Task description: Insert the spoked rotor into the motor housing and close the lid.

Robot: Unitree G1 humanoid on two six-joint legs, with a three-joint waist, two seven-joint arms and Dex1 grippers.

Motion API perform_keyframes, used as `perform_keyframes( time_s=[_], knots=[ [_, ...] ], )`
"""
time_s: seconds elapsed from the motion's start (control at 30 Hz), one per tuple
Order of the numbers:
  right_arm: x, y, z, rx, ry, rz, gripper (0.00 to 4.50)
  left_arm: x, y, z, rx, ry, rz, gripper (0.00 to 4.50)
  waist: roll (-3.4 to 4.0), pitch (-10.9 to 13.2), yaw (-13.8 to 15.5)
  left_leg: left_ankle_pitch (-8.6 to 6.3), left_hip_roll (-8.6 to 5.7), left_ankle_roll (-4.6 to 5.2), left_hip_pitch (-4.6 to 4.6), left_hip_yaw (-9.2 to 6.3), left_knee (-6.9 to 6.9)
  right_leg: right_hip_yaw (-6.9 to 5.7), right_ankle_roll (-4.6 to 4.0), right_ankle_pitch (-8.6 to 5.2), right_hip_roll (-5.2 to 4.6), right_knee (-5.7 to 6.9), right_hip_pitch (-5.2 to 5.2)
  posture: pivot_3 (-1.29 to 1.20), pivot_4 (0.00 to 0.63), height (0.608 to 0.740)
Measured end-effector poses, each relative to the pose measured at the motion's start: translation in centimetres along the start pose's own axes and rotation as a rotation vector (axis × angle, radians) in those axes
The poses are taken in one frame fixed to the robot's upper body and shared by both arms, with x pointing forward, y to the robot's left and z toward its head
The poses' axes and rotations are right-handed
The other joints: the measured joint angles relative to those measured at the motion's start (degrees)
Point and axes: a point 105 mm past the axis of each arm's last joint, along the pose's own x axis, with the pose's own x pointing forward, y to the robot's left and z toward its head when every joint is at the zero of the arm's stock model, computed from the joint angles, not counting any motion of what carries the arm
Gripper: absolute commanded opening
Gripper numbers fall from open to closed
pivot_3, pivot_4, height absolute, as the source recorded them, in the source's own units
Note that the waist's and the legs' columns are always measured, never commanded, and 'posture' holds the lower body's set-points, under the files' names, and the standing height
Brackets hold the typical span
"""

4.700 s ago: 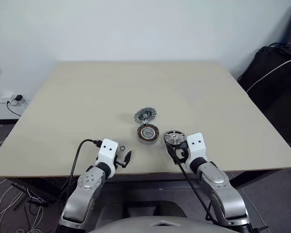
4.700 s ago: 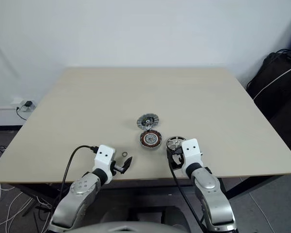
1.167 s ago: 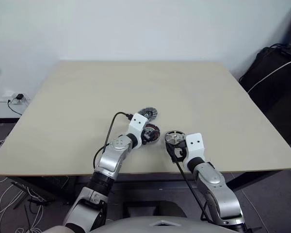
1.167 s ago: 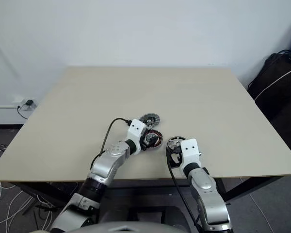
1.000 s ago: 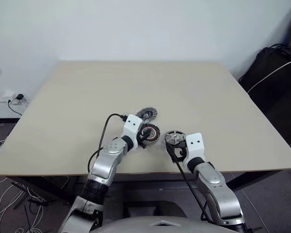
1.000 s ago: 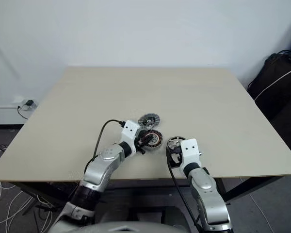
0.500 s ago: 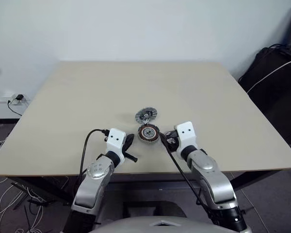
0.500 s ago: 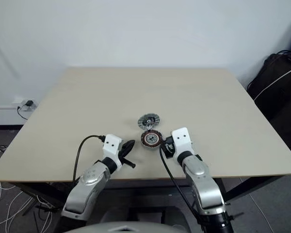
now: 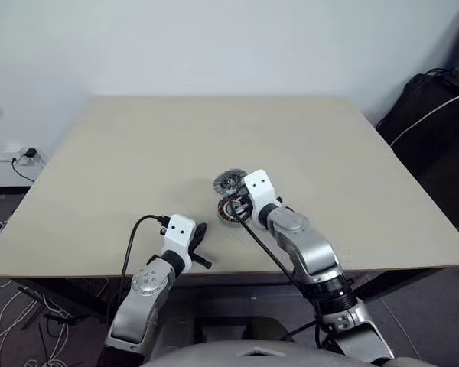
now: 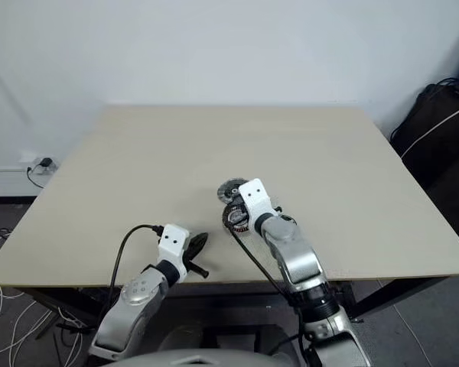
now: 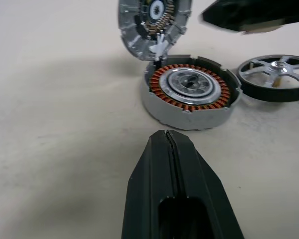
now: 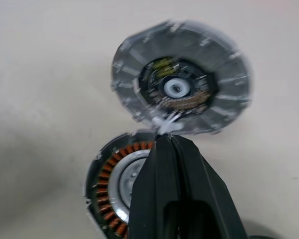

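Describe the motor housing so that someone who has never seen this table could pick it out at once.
On the beige table, three small round parts lie together near the front edge, at the middle. The motor housing is the middle one, a grey-walled cup joined at its rim to the ribbed lid lying open behind it. Its ring of coppery windings around a pale metal centre sets it apart from the lid and from the spoked rotor beside it.

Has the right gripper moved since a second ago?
Yes. The right gripper, shut and empty, left the spoked rotor and swung toward the robot's left, over the motor housing.
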Motion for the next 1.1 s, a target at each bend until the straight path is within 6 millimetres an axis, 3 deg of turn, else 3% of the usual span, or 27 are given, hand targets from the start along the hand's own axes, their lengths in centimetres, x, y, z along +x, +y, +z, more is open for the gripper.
perform_keyframes(
  time_s=[0.47,1.1],
  knots=[
    [2.1,0.8,-0.9,-0.010,0.135,0.050,0.01,0.0,-0.3,-0.1,0.014,0.005,-0.018,0.00,0.05,-0.02,-0.42,0.00,-0.12,0.00,-0.09,0.00,-0.08,0.00,-0.01,0.00,-0.12,0.01,-0.12,0.00,0.000,0.740],
    [1.8,-0.3,-2.4,-0.012,0.211,0.037,0.01,0.2,-0.3,0.2,-0.004,-0.008,-0.002,0.00,0.09,-0.06,-0.44,0.01,-0.21,0.02,-0.53,-0.01,-0.02,-0.03,0.03,0.03,-0.18,0.08,-0.54,0.00,0.000,0.740]
  ],
)
